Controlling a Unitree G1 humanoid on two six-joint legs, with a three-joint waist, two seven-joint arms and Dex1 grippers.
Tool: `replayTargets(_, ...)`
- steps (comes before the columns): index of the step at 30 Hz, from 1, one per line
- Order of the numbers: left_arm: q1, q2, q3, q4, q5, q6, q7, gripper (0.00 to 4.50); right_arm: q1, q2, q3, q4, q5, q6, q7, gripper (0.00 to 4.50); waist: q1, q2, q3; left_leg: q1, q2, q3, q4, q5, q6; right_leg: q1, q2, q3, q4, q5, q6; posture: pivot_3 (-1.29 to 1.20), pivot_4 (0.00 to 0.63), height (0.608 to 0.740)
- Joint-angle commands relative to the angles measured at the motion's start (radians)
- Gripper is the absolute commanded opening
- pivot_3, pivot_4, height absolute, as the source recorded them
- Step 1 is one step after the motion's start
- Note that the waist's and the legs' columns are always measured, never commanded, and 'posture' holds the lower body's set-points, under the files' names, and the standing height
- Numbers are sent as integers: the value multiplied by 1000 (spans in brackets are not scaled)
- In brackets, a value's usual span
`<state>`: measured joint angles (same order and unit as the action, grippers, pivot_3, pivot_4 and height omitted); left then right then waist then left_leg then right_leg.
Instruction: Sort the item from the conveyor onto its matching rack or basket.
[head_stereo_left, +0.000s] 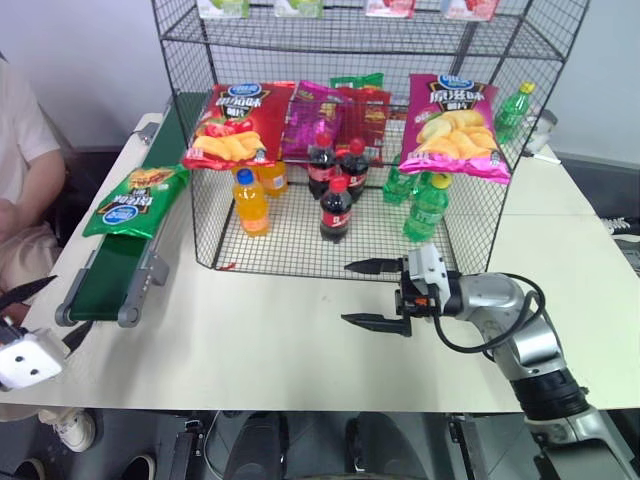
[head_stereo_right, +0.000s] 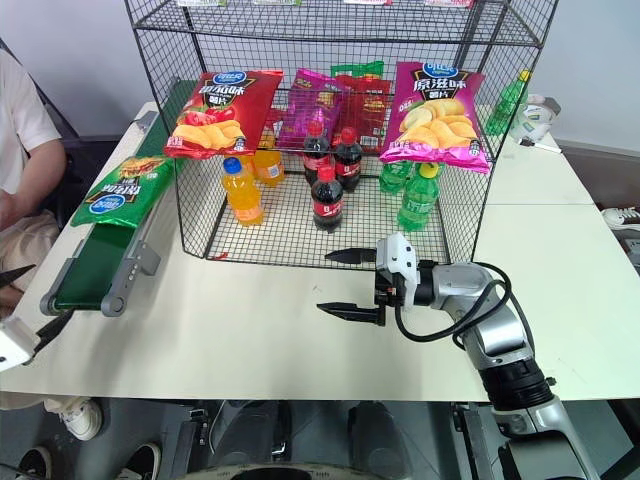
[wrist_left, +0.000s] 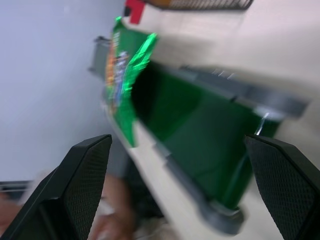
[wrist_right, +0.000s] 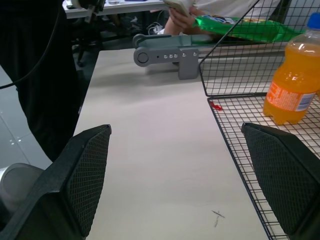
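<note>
Green crisp bag (head_stereo_left: 136, 198) sits on the conveyor (head_stereo_left: 110, 275) at the table's left edge, part way up the belt, w/ a person's arm (head_stereo_left: 25, 175) right next to it. Black wire rack (head_stereo_left: 350, 130) stands mid-table: red bag (head_stereo_left: 238, 124) and pink bag (head_stereo_left: 455, 125) on the middle tier, orange bottle (head_stereo_left: 250, 202), cola bottles (head_stereo_left: 336, 208) and green bottles (head_stereo_left: 428, 208) underneath. Right gripper (head_stereo_left: 378, 293) hovers over the pale tabletop (head_stereo_left: 260, 350) in front of the rack, fingers wide, nothing in them. Left gripper (head_stereo_left: 35, 312) is low at the left edge near the belt end.

Left wrist: blurry, fingers spread wide, belt and green bag ahead.

Right wrist: fingers wide, bare table, rack corner, orange bottle, grey belt end beyond.
</note>
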<state>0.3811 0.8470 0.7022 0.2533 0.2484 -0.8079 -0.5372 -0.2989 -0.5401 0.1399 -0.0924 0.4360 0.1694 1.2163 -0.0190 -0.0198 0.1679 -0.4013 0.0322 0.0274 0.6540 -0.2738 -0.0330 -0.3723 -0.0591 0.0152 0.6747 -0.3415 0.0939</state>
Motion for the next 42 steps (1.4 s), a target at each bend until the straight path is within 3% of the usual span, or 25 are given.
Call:
replayTargets(1, 17, 20, 21, 36, 52, -41, 101, 4500, 1, -21, 8, -32, 16, 10, 41, 4358, -1, 0, 0, 0, 0, 0, 0, 0, 0, 0, 0, 0, 0, 0, 0, 0, 150, 739)
replayTargets(12, 34, 71, -29, 84, 94, -54, 232, 4500, 4, -22, -5, -48, 39, 35, 46, 4358, -1, -1, 0, 0, 0, 0, -1, 0, 0, 0, -1, 0, 0, 0, 0, 0, 150, 739)
replayTargets(37, -68, 105, -220, 102, 109, -6, 306, 4500, -6, -36, -23, -34, 6, 5, 19, 4358, -2, -1, -1, 1, 0, 1, -1, 0, 0, 0, -1, 0, 2, 0, 0, 0, 150, 739)
replayTargets(40, -72, 103, -237, 96, 88, 7, 294, 3627, -8, -42, -31, -29, 3, -1, 17, 4500, -1, -1, -1, 1, 0, 1, -1, 0, 0, -1, -1, 0, 2, 0, 0, 0, 150, 739)
replayTargets(42, -72, 106, -239, 91, 92, 14, 299, 2598, -10, -43, -34, -25, 1, -4, 13, 4500, -1, -1, -1, 1, 0, 1, -1, 0, 0, -1, -1, 0, 2, 0, 0, 0, 150, 739)
